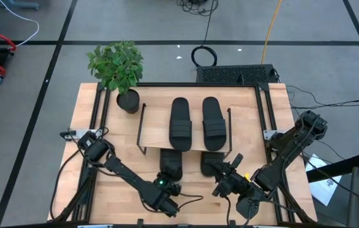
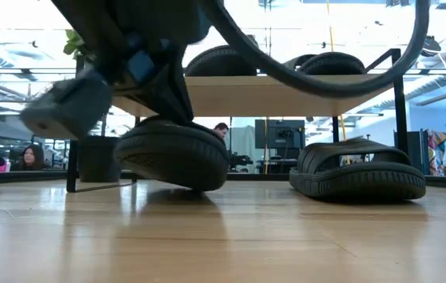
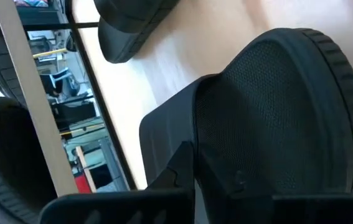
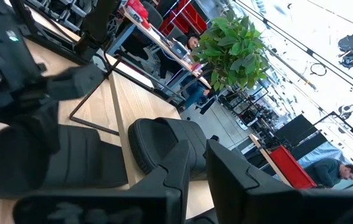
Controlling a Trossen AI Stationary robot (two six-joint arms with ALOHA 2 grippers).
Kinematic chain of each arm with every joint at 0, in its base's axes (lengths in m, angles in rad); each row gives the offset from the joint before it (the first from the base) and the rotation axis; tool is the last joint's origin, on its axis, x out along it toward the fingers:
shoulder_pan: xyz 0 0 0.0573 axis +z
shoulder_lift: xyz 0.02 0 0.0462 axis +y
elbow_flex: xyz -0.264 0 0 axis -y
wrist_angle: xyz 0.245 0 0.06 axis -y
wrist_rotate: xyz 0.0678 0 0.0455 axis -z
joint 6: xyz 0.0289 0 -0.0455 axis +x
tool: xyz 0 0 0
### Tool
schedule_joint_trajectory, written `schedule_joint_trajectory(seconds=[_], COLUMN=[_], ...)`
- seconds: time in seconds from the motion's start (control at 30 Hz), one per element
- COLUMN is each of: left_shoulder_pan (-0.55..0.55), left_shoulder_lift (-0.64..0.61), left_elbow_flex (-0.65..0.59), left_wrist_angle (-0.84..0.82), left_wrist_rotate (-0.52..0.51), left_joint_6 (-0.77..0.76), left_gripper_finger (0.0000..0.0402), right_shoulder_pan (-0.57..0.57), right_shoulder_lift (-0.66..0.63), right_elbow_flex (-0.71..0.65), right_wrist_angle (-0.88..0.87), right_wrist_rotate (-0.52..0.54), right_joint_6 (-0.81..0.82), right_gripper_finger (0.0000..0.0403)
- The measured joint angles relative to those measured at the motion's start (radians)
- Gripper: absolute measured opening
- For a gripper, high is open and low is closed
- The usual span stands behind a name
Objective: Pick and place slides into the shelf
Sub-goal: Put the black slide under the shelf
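Observation:
Two black slides [image 1: 180, 119] [image 1: 213, 119] lie side by side on the shelf's light top board [image 1: 155, 130]. Two more sit at the shelf's near side, partly under the board. My left gripper [image 1: 166, 185] is shut on the left one [image 1: 171, 163], which shows tipped in the low view [image 2: 171, 153]. The right one [image 2: 356, 169] rests flat on its sole on the table. My right gripper [image 1: 225, 172] is nearly shut just near of this slide [image 4: 164, 144], with its fingers pointing level, well above it. They do not touch it. My left gripper holds the left lower slide by its strap's edge, coming slanting down from the table's near side. One finger [image 3: 176, 143] lies against the slide's dotted surface; the other shows outside the strap. The slide is tipped, its near end [image 2: 140, 157] raised off the table.
A potted plant [image 1: 117, 66] stands at the shelf's far left corner. The shelf's thin black wire legs [image 2: 399, 110] [image 1: 140, 130] flank the lower slides. Bare wooden table [image 2: 223, 236] lies toward the near edge. People sit in the room beyond.

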Motion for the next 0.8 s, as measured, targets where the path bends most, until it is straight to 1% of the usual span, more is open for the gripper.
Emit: schedule_joint_trajectory(seconds=[0.13,0.2,0.33,0.57,0.67,0.8], left_shoulder_pan=[0.027,0.038,0.046,0.043,0.032,0.012], left_shoulder_lift=[0.000,0.000,0.000,-0.003,-0.005,-0.003], left_elbow_flex=[-0.062,-0.098,-0.165,-0.163,-0.136,-0.095], left_wrist_angle=[0.024,0.030,0.099,0.104,0.101,0.100], left_wrist_rotate=[0.000,0.002,0.012,0.030,0.048,0.080], left_joint_6=[0.029,0.017,0.000,-0.133,-0.119,-0.101], left_gripper_finger=[0.0003,0.0002,0.0004,0.0008,0.0026,0.0069], right_shoulder_pan=[0.000,0.000,0.002,0.002,0.002,0.002], right_shoulder_lift=[0.000,0.000,0.000,0.000,0.000,0.000], right_elbow_flex=[0.000,0.000,0.000,0.000,0.000,0.000], right_wrist_angle=[0.000,0.000,0.000,0.000,0.000,0.000], right_wrist_rotate=[0.000,0.000,0.000,-0.001,-0.001,-0.037], right_joint_6=[0.000,0.000,0.000,0.000,0.001,0.023], right_gripper_finger=[0.0045,0.0045,0.0045,0.0045,0.0045,0.0045])
